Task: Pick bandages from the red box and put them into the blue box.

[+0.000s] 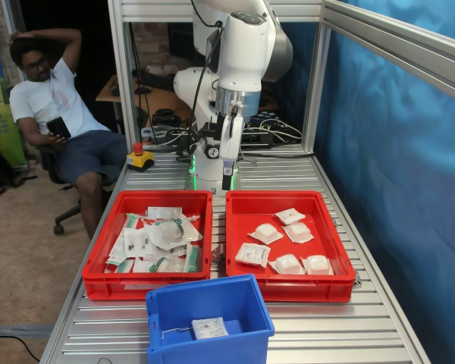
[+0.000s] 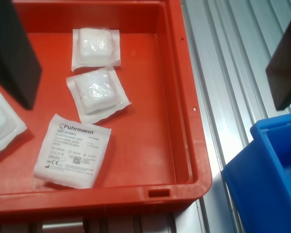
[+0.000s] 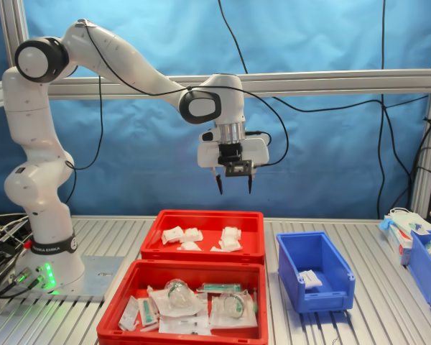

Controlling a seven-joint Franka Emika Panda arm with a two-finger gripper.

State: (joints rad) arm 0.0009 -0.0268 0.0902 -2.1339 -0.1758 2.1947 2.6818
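Currently the gripper (image 3: 233, 185) hangs high above the red box (image 3: 253, 237), fingers spread and empty, so nothing is grasped. Bandages (image 1: 289, 264) lie loose at centre right of the first exterior view; the flat Fuhrmann packet (image 2: 72, 150) looks easiest. The blue box (image 1: 254, 302) already holds one packet (image 1: 210, 327), probably an earlier drop

Ribbed metal table (image 1: 349, 326) – carries red box (image 1: 330, 227), second red tray (image 1: 98, 262), blue box (image 1: 262, 307).
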